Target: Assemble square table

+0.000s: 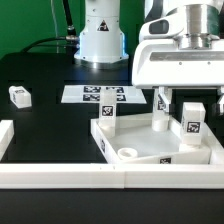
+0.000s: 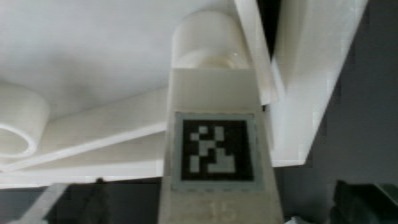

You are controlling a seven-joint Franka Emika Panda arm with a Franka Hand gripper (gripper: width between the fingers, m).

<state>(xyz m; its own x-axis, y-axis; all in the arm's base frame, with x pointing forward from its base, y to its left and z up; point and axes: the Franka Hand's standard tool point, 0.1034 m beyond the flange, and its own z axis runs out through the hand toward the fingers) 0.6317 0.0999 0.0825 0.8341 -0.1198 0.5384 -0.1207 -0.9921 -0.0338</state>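
The square table top (image 1: 128,138), a white tray with a raised rim, lies at the front right of the black table. Two tagged white legs stand upright in it, one on the exterior view's left (image 1: 108,119) and one on its right (image 1: 190,117). My gripper (image 1: 161,101) hangs over the right-hand leg (image 1: 160,121). In the wrist view that leg (image 2: 217,140) stands upright in the table top (image 2: 107,60) with its tag facing the camera. The gripper (image 2: 214,206) straddles it, and the dark fingers (image 2: 43,206) stand clear of it on both sides, open.
A loose tagged leg (image 1: 20,96) lies at the exterior view's left. The marker board (image 1: 97,95) lies flat behind the tray. Long white border bars run along the front (image 1: 100,179) and the left (image 1: 5,138). The robot's base (image 1: 100,35) stands at the back.
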